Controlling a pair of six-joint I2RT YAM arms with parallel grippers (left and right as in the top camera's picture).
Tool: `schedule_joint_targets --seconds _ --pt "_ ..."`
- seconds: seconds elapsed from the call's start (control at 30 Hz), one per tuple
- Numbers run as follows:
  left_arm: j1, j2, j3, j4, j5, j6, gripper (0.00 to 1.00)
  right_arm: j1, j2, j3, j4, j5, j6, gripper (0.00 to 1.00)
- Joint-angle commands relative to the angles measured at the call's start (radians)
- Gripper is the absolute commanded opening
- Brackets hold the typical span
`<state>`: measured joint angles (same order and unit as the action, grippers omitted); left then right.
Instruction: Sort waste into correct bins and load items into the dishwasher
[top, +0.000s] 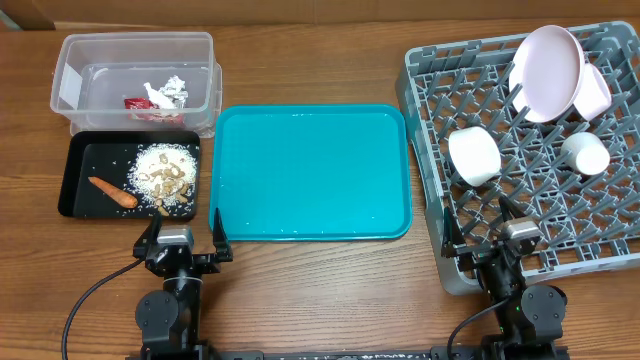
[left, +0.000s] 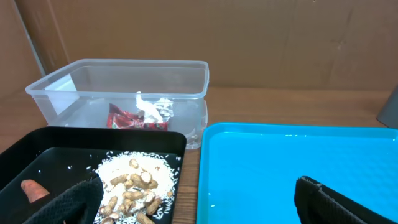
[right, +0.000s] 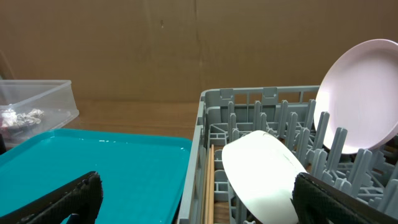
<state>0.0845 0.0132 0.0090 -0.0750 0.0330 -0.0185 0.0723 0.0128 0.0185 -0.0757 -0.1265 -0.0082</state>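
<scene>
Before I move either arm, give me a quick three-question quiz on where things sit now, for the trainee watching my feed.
1. True or false: the pink plate stands in the dish rack.
2. Which one holds the red snack wrapper? A: clear tub. B: black tray. C: dish rack.
3. Fill in: the carrot piece lies in the ____ tray, next to the food scraps.

Key: 1 true. 2 A. 3 black.
</scene>
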Motion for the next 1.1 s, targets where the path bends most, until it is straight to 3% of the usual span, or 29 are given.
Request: schedule_joint_targets --seconds 0.0,1.07 --pt "-0.006 -0.009 -0.004 0.000 0.003 0.019 1.00 -0.001 -0.010 -0.011 0.006 -0.006 -0.015 1.00" --pt "-0.006 -0.009 -0.004 0.000 0.003 0.019 1.00 -0.022 -0.010 -0.011 0.006 -0.006 -0.015 1.00"
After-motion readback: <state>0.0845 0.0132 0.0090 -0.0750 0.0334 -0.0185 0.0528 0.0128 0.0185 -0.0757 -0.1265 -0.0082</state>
